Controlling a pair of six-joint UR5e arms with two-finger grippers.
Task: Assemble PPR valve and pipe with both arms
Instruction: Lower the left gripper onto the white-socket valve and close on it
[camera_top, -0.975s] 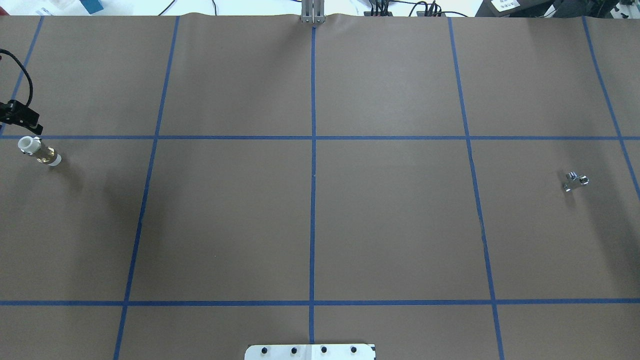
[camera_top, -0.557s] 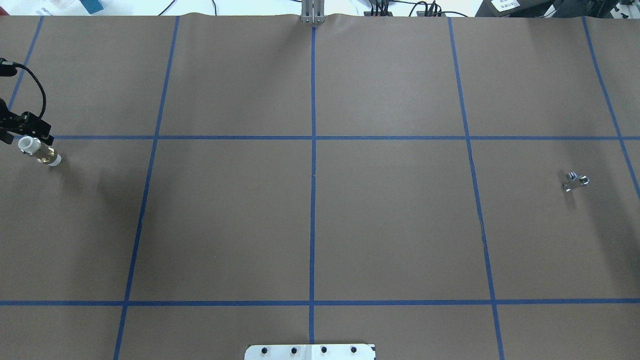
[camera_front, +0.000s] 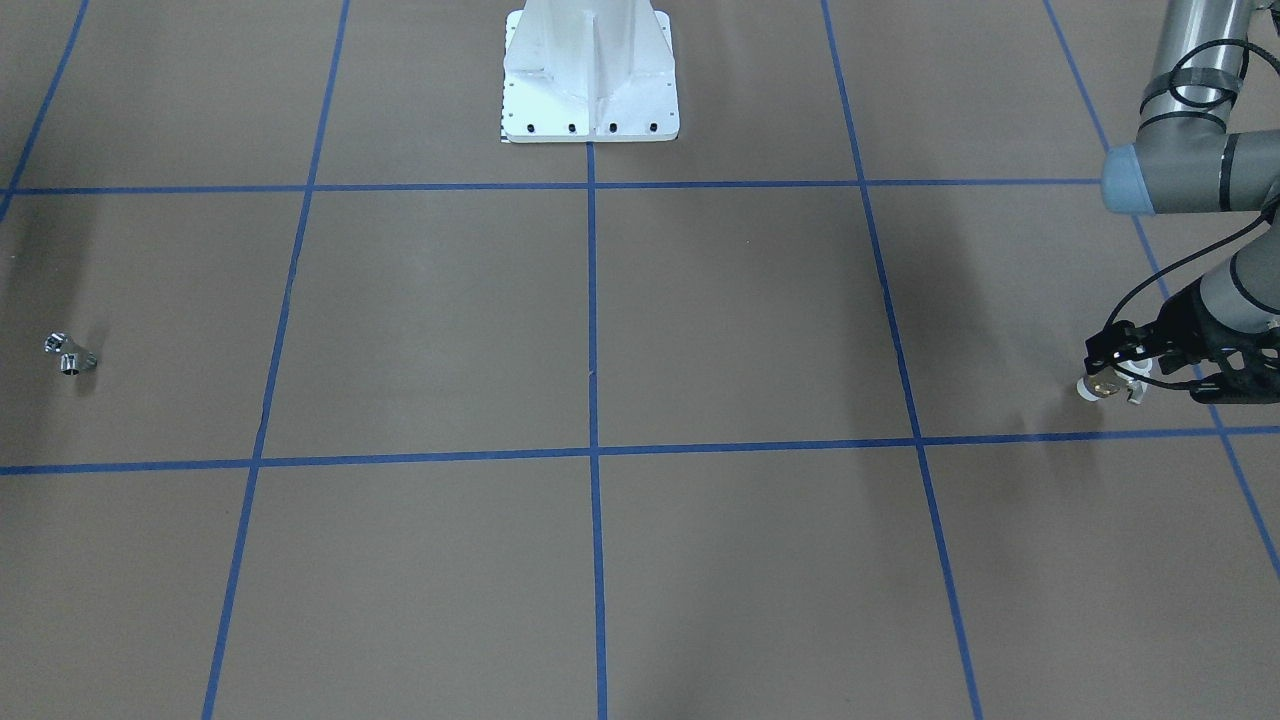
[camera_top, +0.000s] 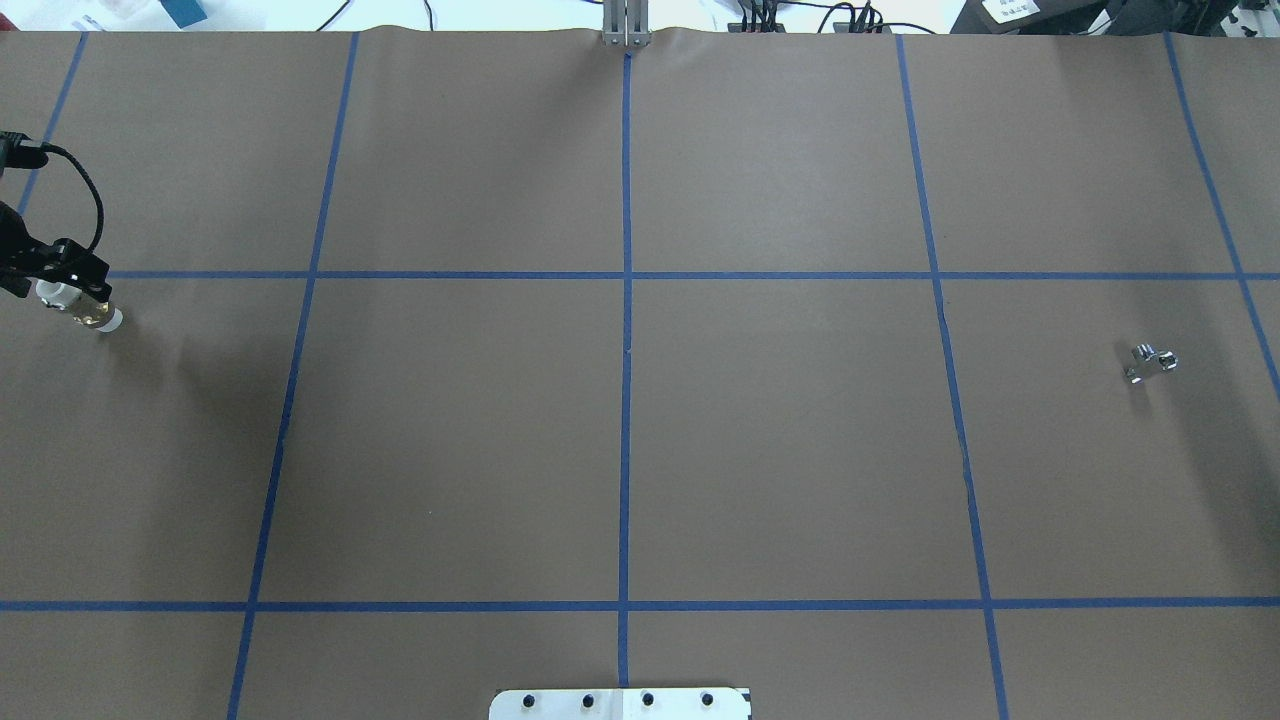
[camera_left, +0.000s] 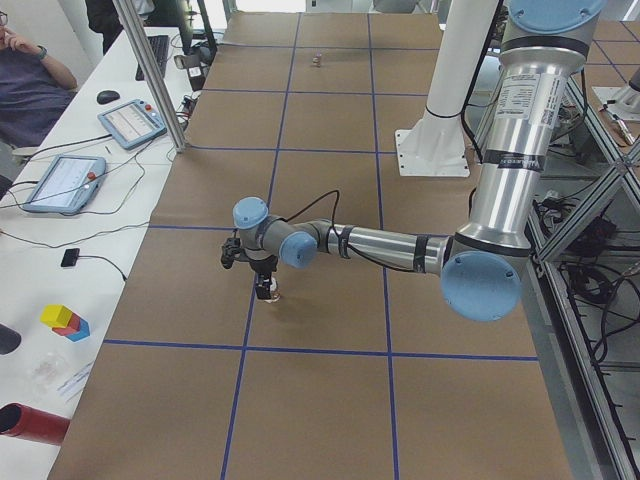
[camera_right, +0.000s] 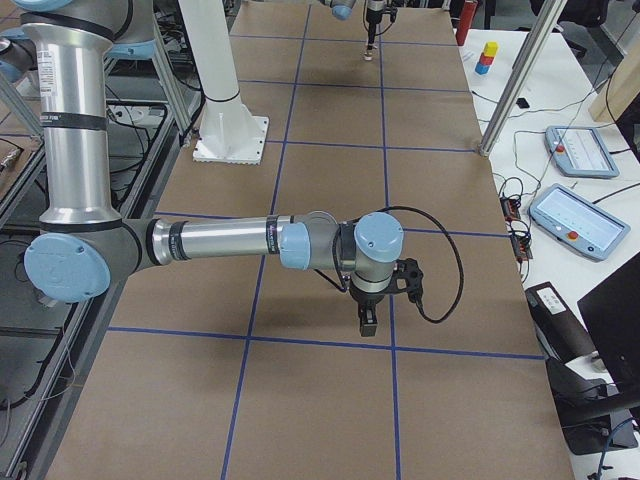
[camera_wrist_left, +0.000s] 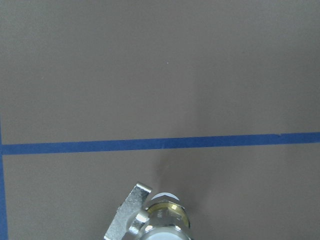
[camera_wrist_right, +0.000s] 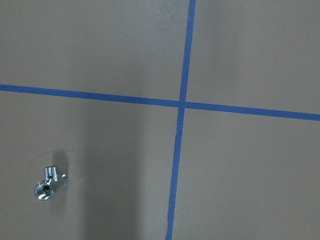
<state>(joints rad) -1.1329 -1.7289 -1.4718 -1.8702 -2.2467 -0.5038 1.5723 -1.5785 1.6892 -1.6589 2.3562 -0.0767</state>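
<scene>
**Operator:** Which step is in hand?

**Technician:** Part pick-up, by my judgement. Nothing is joined. The PPR valve (camera_top: 85, 310) lies on the table (camera_top: 620, 450) at the robot's far left, just on the robot's side of a blue tape line (camera_wrist_left: 160, 143). The pipe (camera_top: 1151, 362) lies well apart from it, at the far right.

**Operator:** Where is the left gripper?

**Technician:** The left gripper (camera_top: 48, 275) hangs right at the valve. In the overhead view its black body overlaps the valve's far white end. The left wrist view shows the brass middle and the lever handle (camera_wrist_left: 127, 212) at its bottom edge, but no fingers. The jaws stand wide open, not closed on the valve.

**Operator:** And the right gripper?

**Technician:** The right gripper (camera_right: 367, 322) points down at the table. It shows only in the right side view, so its opening cannot be told. Its wrist camera sees the pipe low and to the left, which suggests it is near the pipe but not centred over it.

**Operator:** What does the next move call for?

**Technician:** Secure the valve by a white end, with the lever kept out of the jaws. Then centre the right gripper over the pipe and grasp it so that an open end stays free for mating.
</scene>
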